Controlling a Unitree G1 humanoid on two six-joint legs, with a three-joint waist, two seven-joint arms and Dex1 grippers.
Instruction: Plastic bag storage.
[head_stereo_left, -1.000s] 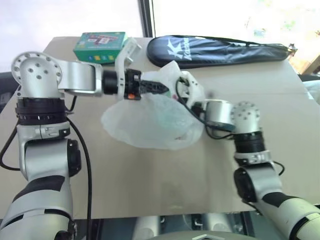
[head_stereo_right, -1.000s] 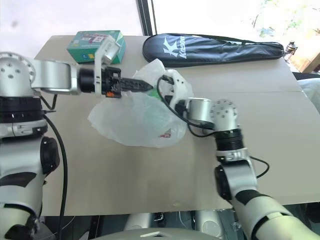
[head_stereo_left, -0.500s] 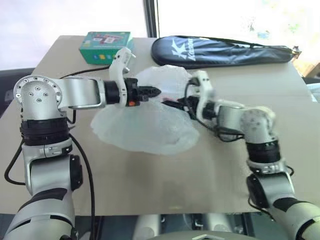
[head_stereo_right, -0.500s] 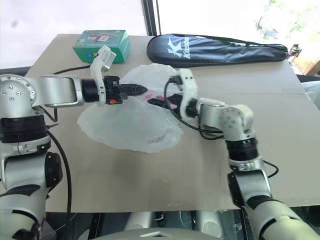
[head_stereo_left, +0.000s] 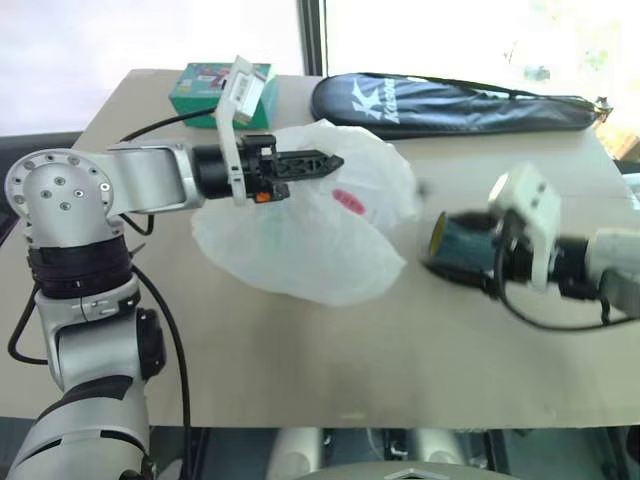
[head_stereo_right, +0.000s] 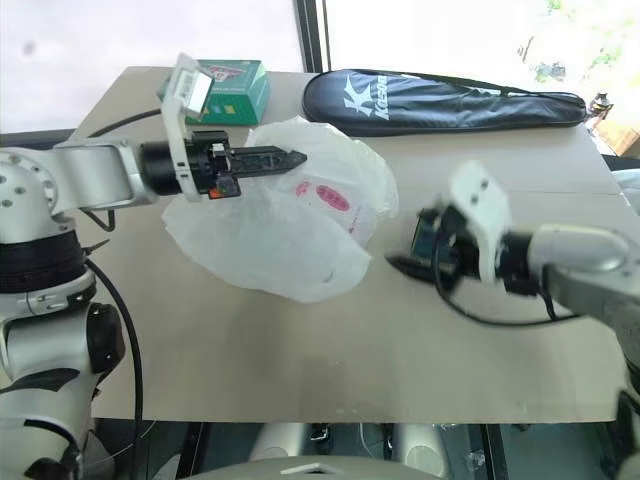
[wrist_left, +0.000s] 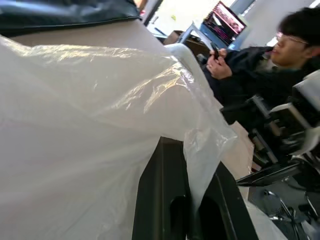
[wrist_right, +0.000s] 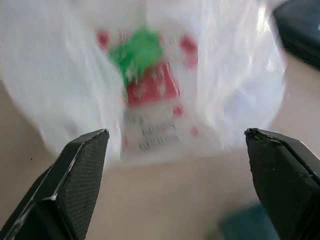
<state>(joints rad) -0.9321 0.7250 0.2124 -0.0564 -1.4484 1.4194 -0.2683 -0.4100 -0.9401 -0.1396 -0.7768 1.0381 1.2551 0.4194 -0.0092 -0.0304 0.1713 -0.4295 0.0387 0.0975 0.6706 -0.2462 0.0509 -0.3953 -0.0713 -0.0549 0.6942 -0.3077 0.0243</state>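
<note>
Plastic bag (head_stereo_right: 285, 225), white and translucent with red print, is held up at its top edge by the left gripper (head_stereo_right: 290, 157), whose two black fingers are pinched together on the film; the rest of the bag droops onto the tan table (head_stereo_right: 330, 350). In the left wrist view the film is seen draped over the closed fingers (wrist_left: 160, 200). The right gripper (wrist_right: 175, 185) is spread wide with nothing between its pads, just beside the bag and apart from it. A green box (head_stereo_right: 228, 88) and a long black racket case (head_stereo_right: 450, 98) are lying at the table's far edge. A seated person (wrist_left: 260, 55) is seen beyond the table.
</note>
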